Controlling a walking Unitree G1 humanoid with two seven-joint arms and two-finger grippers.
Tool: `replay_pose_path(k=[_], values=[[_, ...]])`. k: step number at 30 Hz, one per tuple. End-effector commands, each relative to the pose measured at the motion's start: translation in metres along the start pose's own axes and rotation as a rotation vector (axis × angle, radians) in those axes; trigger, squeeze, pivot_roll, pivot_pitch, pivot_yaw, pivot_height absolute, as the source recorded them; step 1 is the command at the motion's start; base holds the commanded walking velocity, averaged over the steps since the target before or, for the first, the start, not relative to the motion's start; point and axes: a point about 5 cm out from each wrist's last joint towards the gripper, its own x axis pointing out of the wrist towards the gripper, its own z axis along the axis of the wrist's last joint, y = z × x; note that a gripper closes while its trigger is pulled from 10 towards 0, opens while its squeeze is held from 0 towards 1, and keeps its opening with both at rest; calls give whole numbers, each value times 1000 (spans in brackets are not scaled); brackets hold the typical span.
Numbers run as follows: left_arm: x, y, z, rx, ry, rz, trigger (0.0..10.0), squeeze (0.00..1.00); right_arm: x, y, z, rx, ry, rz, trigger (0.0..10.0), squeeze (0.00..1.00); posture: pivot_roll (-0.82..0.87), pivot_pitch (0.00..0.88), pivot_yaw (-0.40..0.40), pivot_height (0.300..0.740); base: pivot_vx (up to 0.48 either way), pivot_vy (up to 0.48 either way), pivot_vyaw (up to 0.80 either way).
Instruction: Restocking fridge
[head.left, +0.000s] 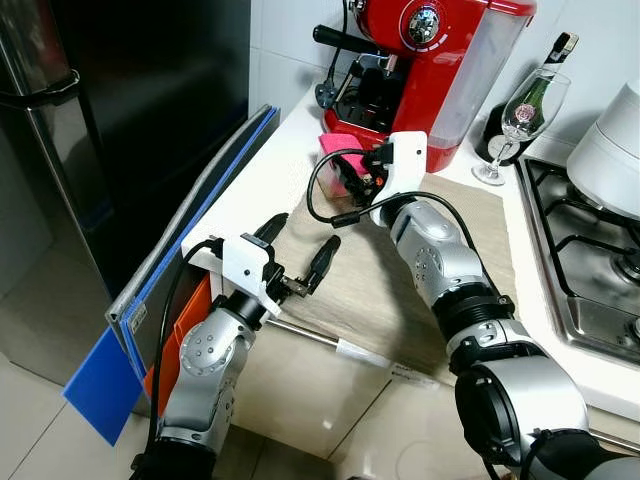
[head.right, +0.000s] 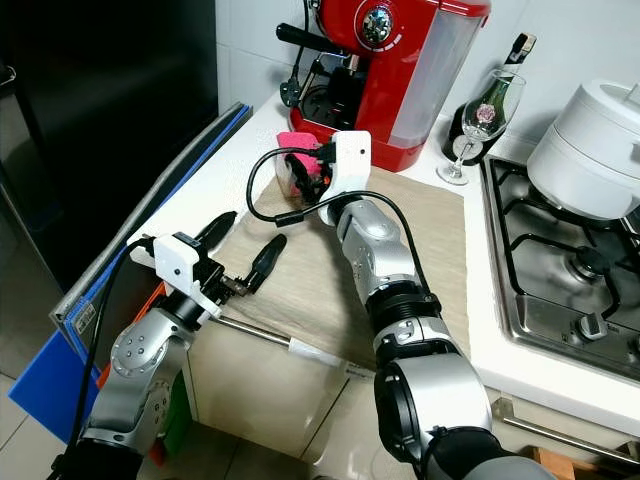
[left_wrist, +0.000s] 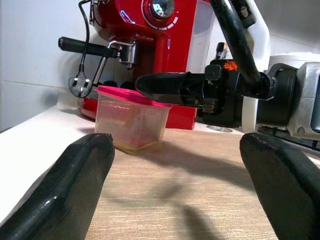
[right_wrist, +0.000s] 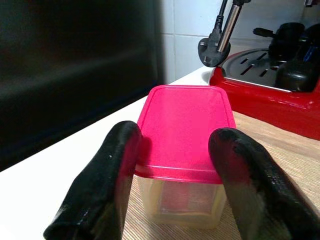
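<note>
A clear container with a pink lid (head.left: 338, 148) stands on the counter in front of the red espresso machine (head.left: 430, 60). My right gripper (right_wrist: 175, 132) reaches over the counter and is open at the container (right_wrist: 182, 110), one black finger near each side of the lid. The container still rests on the beige mat (head.left: 400, 290). My left gripper (head.left: 303, 235) hovers open over the mat's near left corner, pointing at the container (left_wrist: 132, 117) with nothing between its fingers. The black fridge (head.left: 130, 120) stands shut on the left.
Blue and grey boards (head.left: 190, 220) lean between the fridge and the counter. A wine glass (head.left: 525, 110) and a dark bottle (head.left: 555, 50) stand right of the machine. A gas hob (head.left: 590, 250) and a white pot (head.left: 615, 150) are at the far right.
</note>
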Motion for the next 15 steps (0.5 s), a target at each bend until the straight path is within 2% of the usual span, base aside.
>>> replay_pose_path(k=[1,4,6,9,12,15], values=[[7,-5,0,-2,3,-31,10000,0,-2,0,-15,36,73,5,0,0,24,0,-152,740,0,0,0],[7,-2,0,5,2,-20,10000,0,0,4,-6,19,26,14,0,0,30,0,-156,740,0,0,0],[8,0,2,11,-4,-11,10000,0,2,6,13,-21,-53,19,0,0,35,0,-161,740,0,0,0],[8,2,3,20,-2,11,10000,0,1,6,26,-28,-103,19,0,0,37,0,-162,740,0,0,0],[8,4,3,25,3,22,10000,0,-1,4,28,-34,-111,19,0,0,39,0,-162,740,0,0,0],[7,3,2,26,13,24,10000,0,-4,-1,17,-42,-76,13,0,0,47,0,-159,740,0,0,0]])
